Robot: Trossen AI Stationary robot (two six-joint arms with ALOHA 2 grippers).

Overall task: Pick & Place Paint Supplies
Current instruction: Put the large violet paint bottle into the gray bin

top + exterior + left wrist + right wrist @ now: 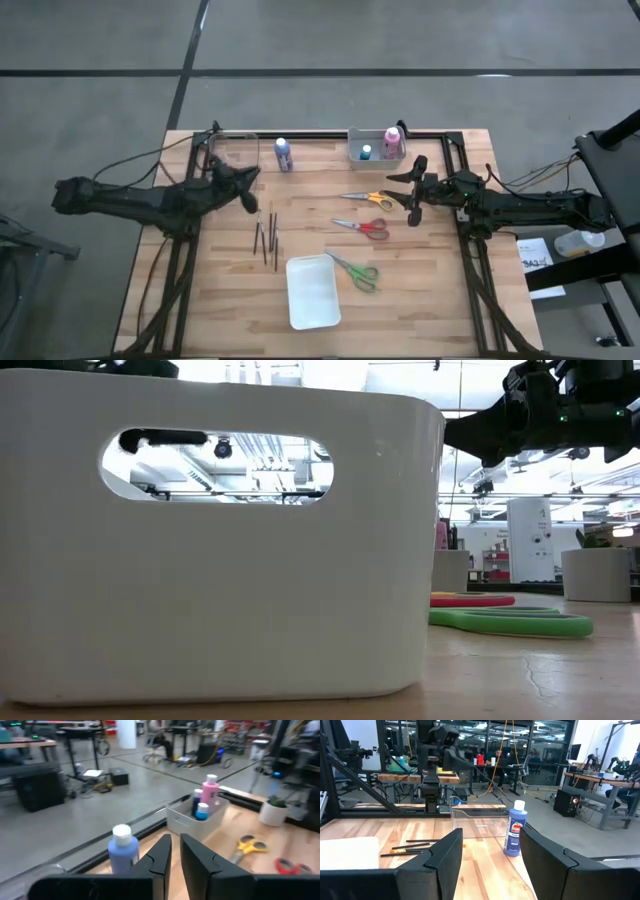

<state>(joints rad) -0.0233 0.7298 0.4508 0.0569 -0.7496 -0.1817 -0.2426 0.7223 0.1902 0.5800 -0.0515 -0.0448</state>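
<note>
The left gripper is nearly closed and empty, near the blue bottle. The right gripper is half open, empty, beside the orange scissors.

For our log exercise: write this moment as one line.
left claw: nearly shut, empty | right claw: open, empty | blue bottle: standing | scissors: on table

Overhead looks down at an angle; low camera sits close behind white bin
</note>
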